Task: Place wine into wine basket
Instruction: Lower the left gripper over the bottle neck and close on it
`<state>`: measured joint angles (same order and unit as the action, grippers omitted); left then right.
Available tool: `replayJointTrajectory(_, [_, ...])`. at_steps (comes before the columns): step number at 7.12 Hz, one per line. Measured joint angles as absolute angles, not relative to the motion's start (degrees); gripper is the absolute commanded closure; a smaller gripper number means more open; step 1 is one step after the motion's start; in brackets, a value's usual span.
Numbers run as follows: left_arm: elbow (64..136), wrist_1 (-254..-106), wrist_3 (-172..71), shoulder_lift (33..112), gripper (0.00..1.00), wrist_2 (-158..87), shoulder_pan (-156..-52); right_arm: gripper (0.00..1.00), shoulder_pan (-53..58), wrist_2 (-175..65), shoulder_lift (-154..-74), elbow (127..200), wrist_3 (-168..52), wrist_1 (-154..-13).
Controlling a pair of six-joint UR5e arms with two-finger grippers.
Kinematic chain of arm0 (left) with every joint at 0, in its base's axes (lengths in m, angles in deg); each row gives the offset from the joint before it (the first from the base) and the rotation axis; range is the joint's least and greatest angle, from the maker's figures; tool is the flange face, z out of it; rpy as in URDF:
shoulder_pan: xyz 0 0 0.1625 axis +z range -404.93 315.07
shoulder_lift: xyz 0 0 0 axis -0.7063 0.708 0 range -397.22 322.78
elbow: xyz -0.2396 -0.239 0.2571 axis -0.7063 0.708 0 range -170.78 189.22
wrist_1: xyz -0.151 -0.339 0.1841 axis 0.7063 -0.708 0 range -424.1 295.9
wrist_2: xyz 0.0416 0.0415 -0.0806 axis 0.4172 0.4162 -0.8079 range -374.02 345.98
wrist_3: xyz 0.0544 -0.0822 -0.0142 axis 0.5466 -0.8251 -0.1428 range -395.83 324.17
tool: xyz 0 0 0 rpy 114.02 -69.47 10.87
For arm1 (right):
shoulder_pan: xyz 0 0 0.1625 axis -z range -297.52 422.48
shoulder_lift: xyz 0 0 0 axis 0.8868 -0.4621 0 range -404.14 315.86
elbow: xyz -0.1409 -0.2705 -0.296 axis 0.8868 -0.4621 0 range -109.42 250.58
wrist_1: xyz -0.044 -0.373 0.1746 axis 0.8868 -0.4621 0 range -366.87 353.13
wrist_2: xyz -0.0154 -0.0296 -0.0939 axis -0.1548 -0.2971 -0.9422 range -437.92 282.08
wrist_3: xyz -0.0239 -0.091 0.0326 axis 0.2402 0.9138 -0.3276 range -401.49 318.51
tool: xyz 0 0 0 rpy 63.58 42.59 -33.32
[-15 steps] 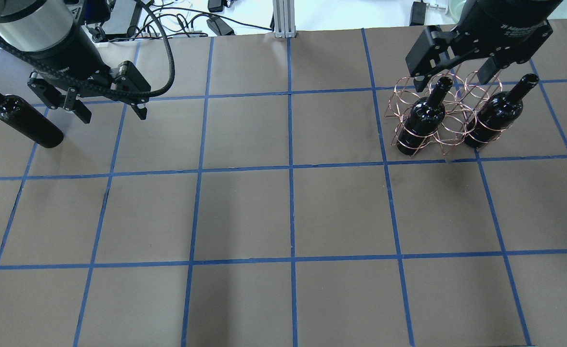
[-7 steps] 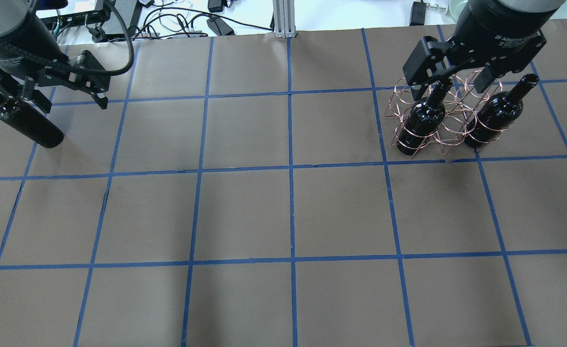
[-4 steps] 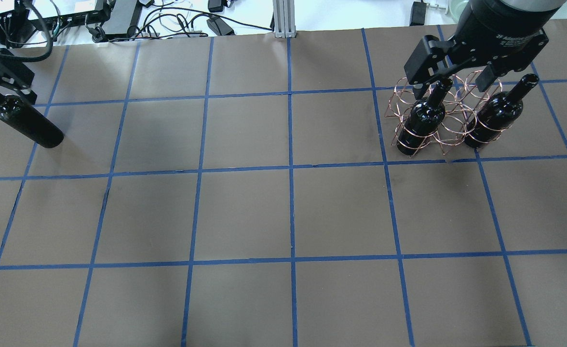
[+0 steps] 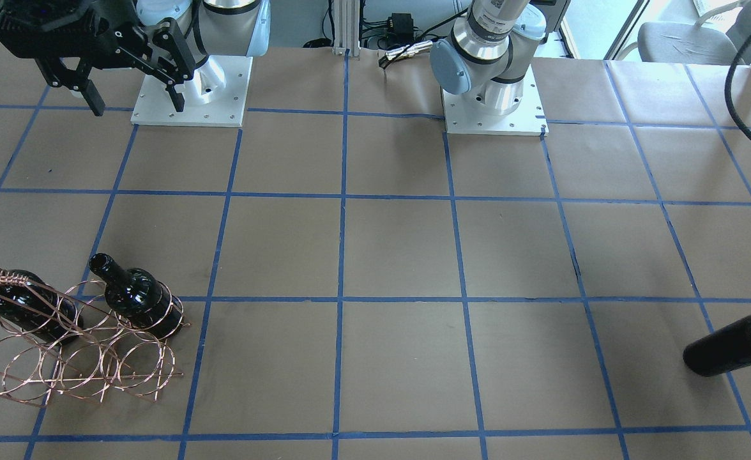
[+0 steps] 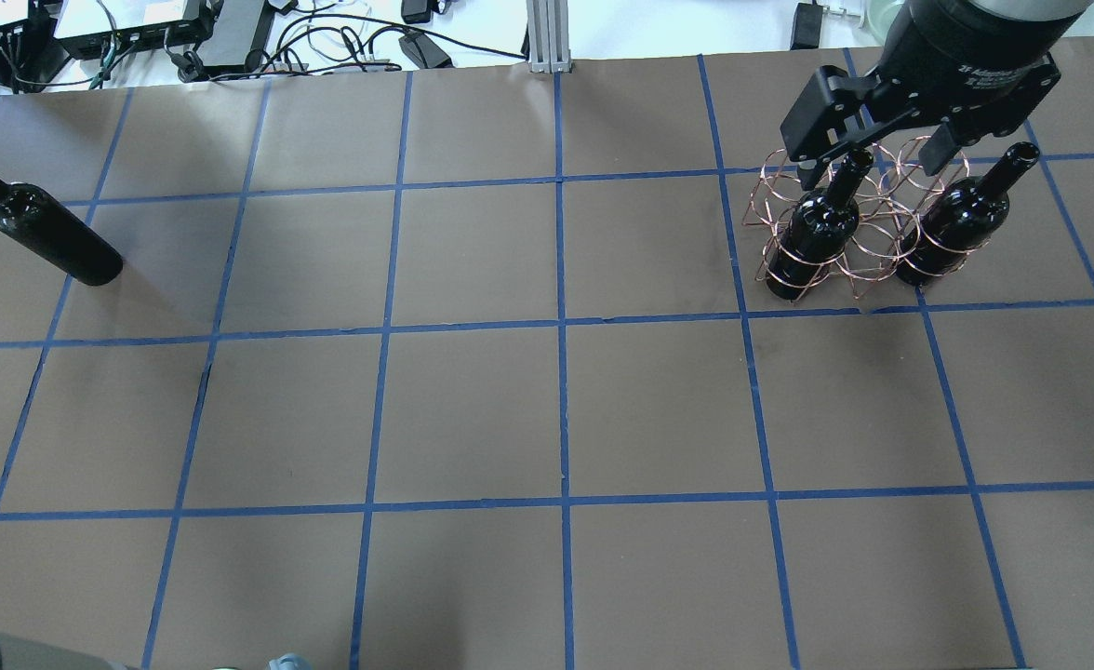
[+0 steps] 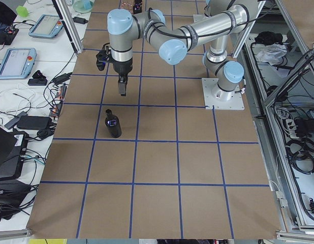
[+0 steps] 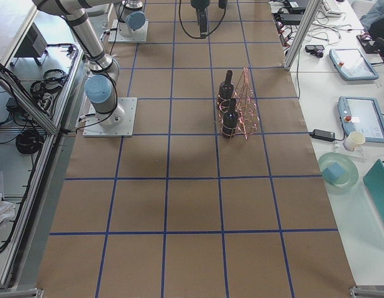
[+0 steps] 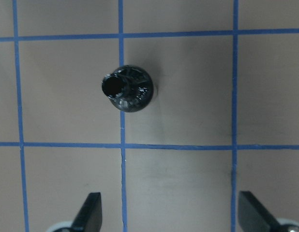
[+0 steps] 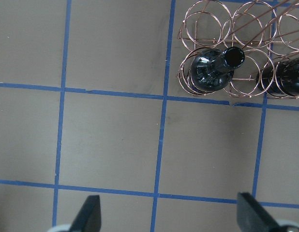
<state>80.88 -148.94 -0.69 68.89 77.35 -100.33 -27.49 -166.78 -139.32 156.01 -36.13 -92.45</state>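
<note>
Brown paper counter (image 5: 473,419), blue tape grid (image 5: 561,326). Far left: glossy near-black glass wine bottle (image 8: 126,88), upright, ahead of raised left gripper (image 8: 169,195), jaws spread. Far right: copper wire basket (image 4: 75,367) holding two like bottles (image 5: 817,237); right gripper (image 5: 873,158) raised nearby, jaws spread. Risk: toppling by off-centre grasp on narrow neck.

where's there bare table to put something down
The whole middle of the table is bare, from the lone wine bottle at the robot's left end across to the wine basket at its right end. Crowded only there: two bottles stand in the basket, and the open right pincer hangs close by.
</note>
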Motion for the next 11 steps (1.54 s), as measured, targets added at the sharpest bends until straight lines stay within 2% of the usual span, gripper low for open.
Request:
replayJointTrajectory(4, [79.50,-139.07,0.55,77.65,0.02,74.05,-99.71,0.00,-27.52,-166.31,-139.22,156.01,-36.16,-92.55])
replayJointTrajectory(7, [78.88,-136.96,0.39,80.95,0.13,73.54,-99.69,0.00,-27.55,-166.79,-138.77,156.14,-35.98,-92.13])
replayJointTrajectory(8, [78.87,-137.01,0.45,81.59,0.25,73.54,-99.69,0.00,-27.58,-166.83,-138.29,156.02,-35.91,-92.40])
replayJointTrajectory(10, [78.91,-137.19,0.60,82.42,0.29,73.65,-99.69,0.00,-27.67,-167.85,-136.99,155.69,-35.72,-93.91])
replayJointTrajectory(11, [78.91,-137.21,0.63,82.67,0.36,73.70,-99.69,0.00,-27.73,-168.27,-136.65,155.62,-35.84,-94.45])
